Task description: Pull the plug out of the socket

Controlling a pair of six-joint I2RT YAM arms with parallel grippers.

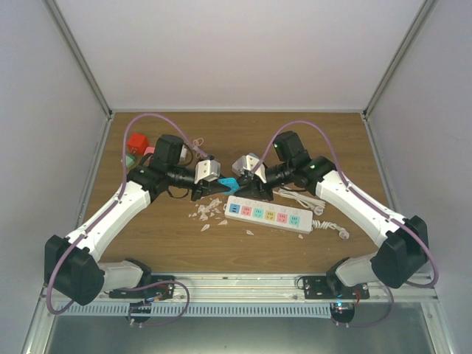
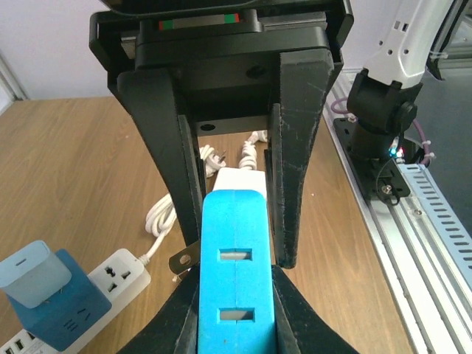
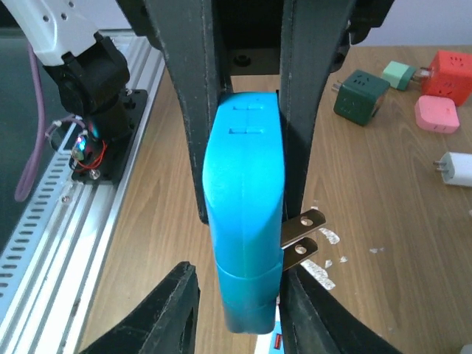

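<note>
**Both claws on the blue block at mid-table**

Nearest, a metal rail [image 1: 243, 284] runs along the near edge and carries both arm bases. Beyond it a strip of bare wooden table [image 1: 177, 251] spans from 7 to 5 o'clock. White panels close in the table at 9, 12 and 3 o'clock. The widest open wood lies toward 12, behind the arms.

Just near of centre lies a white power strip [image 1: 269, 214], with its white cable [image 1: 310, 200] coiled at 3 to 4 o'clock. White scraps [image 1: 209, 214] are scattered just beside the strip's left end.

Over the centre the two claws meet head-on above the table. The left claw [image 2: 234, 287] is clamped tight on the blue socket block [image 3: 245, 184], one finger pressed against each long side. Two metal prongs [image 3: 302, 230] stick out of the block's side. The white strip on the table shows past the end of the block that faces the right arm.

The right claw [image 3: 240, 280] stands partly open and straddles that same end. In the right wrist view a gap shows on one side of the block. On the other side I cannot tell whether the finger touches.

Farther off, at 10 o'clock, a red cube [image 1: 137, 141] and a dark green cube [image 3: 359, 94] sit near the left wall, well apart from the claws.
</note>
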